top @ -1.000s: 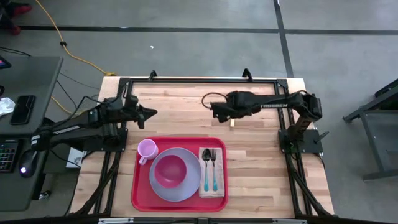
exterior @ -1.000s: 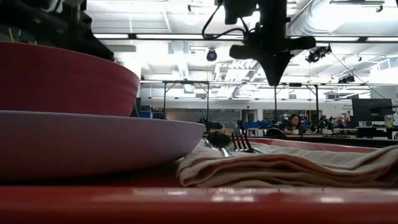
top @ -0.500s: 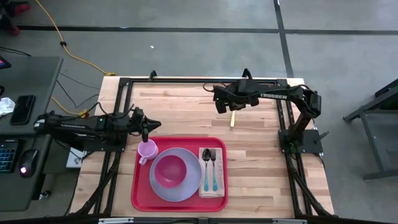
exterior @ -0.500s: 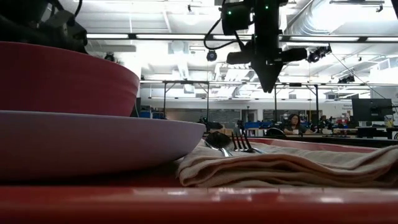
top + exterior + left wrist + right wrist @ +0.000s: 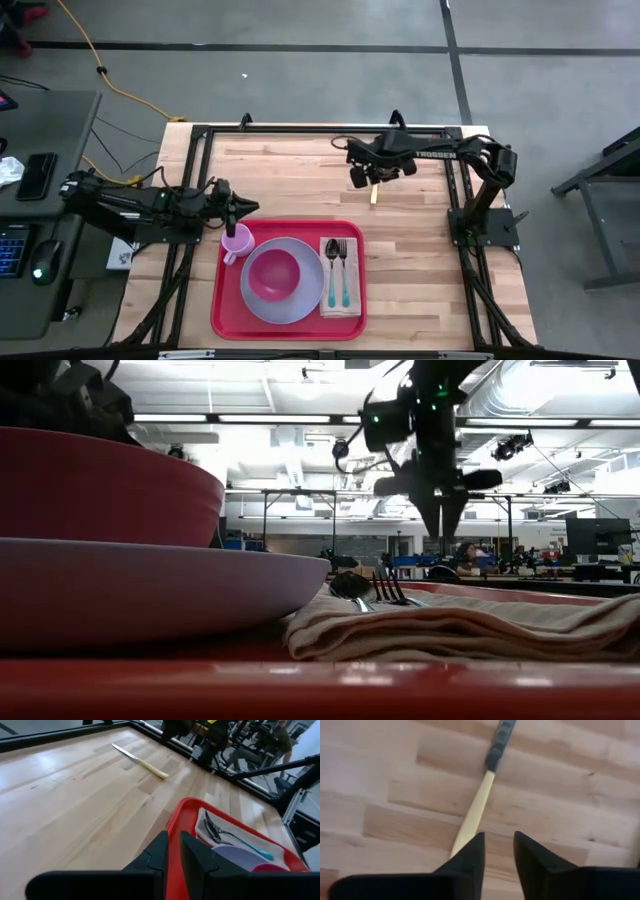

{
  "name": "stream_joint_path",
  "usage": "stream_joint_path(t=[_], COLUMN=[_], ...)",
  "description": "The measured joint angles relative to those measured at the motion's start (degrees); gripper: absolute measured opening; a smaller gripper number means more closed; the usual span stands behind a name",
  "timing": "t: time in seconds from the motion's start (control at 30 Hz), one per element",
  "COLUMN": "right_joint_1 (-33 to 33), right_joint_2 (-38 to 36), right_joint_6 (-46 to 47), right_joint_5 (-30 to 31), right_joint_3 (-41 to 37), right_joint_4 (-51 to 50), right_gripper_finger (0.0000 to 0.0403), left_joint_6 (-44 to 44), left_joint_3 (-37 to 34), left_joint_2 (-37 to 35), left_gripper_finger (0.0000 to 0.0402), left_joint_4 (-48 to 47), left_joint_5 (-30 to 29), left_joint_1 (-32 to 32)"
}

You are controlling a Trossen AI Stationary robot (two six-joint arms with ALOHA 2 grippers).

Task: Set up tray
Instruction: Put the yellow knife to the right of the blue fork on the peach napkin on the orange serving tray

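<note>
The red tray (image 5: pixel 288 312) lies at the table's near middle and carries a grey plate (image 5: pixel 310 300), a pink bowl (image 5: pixel 273 275), a pink cup (image 5: pixel 236 241) and a napkin (image 5: pixel 340 300) with a fork and spoon (image 5: pixel 338 270). A knife (image 5: pixel 374 194) with a cream handle (image 5: pixel 472 820) lies flat on the wood beyond the tray. My right gripper (image 5: pixel 375 174) hovers above the knife, pointing down, slightly open (image 5: pixel 499 845). My left gripper (image 5: pixel 243 209) hangs over the tray's far left corner beside the cup, with a narrow gap between its fingers (image 5: pixel 173 847).
A black frame (image 5: pixel 320 128) runs along the table's far and side edges. Bare wood (image 5: pixel 290 175) lies between the two grippers. People sit in the room beyond the table (image 5: pixel 470 558).
My right gripper has gone down, ending over the knife, and its fingertips have parted. My left gripper has swung toward the near edge and down to the tray's far left corner by the cup.
</note>
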Motion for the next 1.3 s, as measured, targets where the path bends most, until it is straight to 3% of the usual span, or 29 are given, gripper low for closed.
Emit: stream_joint_path(t=[0.23, 0.43, 0.9, 1.3], right_joint_1=[-1.37, -3.53, -8.37, -8.41], right_joint_2=[0.00, 0.00, 0.17, 6.15], right_joint_6=[-0.99, -1.03, -1.44, -1.52], right_joint_5=[-3.06, -3.96, -4.19, -5.31], right_joint_3=[-4.30, -8.27, -12.28, -12.24], right_joint_4=[5.17, 15.46, 23.06, 24.89], right_gripper_finger=[0.0147, 0.0177, 0.0178, 0.0162], left_joint_6=[1.40, 0.87, -0.22, -0.57], left_joint_3=[1.51, 1.57, 1.58, 1.60], left_joint_2=[-1.31, -3.34, -4.52, -4.52], left_gripper_finger=[0.0079, 0.0079, 0.0079, 0.0079], left_joint_4=[-0.55, -3.12, -4.64, -5.26], left_joint_5=[1.47, 1.55, 2.67, 2.67], left_joint_1=[-0.02, -0.02, -0.02, 0.00])
